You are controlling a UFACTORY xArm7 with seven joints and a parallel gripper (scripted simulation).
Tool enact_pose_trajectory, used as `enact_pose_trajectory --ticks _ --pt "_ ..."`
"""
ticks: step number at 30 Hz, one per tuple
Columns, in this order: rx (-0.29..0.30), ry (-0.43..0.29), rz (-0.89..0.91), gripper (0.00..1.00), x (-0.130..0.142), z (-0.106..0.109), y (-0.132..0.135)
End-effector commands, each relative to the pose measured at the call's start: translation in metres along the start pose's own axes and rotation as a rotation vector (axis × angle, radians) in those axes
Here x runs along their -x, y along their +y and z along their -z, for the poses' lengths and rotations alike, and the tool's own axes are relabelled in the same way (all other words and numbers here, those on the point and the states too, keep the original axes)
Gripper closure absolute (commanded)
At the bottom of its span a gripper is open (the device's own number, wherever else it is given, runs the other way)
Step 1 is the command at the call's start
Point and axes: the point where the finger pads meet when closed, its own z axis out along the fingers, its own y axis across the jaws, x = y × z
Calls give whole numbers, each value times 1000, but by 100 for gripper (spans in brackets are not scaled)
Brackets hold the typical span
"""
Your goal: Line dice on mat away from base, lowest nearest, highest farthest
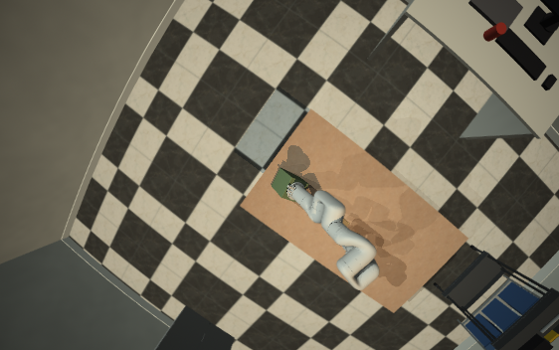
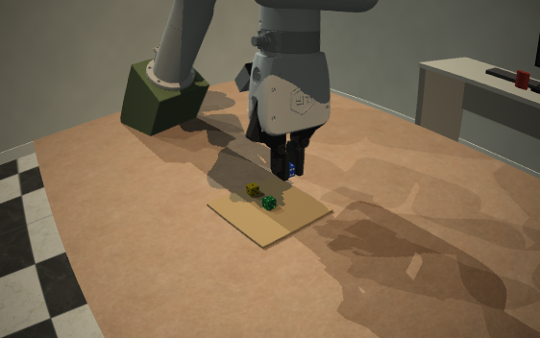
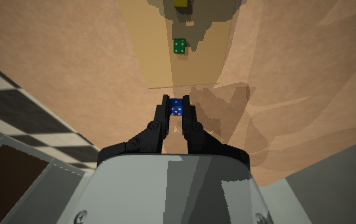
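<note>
My gripper [image 2: 292, 174] [image 3: 176, 103] is shut on the blue die [image 2: 292, 169] [image 3: 176, 106] and holds it raised, pointing down. In the exterior view it appears by the mat's back corner. The tan mat [image 2: 261, 230] [image 3: 155, 65] lies flat on the table. The green die [image 2: 269, 203] [image 3: 179, 46] rests flat on the mat; four pale pips show on it in the wrist view. The yellow die [image 2: 253, 189] [image 3: 180, 3] stands on the mat, apart from the green one, with one pip on top. The top view hides the gripper under the arm.
The arm stands on a green base block [image 1: 281, 184] [image 2: 178, 110] on the brown table [image 1: 418, 239] [image 2: 144, 269]. Arm shadows fall across the mat and table. A desk with a red cup [image 1: 494, 32] [image 2: 522, 80] stands beyond the table.
</note>
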Motion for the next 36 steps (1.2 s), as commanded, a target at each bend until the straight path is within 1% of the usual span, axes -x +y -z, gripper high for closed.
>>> enact_pose_trajectory --ticks 1,2,11,16,22,36 --pt "9 -1 0 89 1 -19 1" --pt "9 -1 0 89 1 -19 1" --pt "9 -1 0 89 1 -57 1" --pt "9 -1 0 89 1 -70 2" --pt "9 -1 0 89 1 -73 2" --pt "9 -1 0 89 1 -73 2"
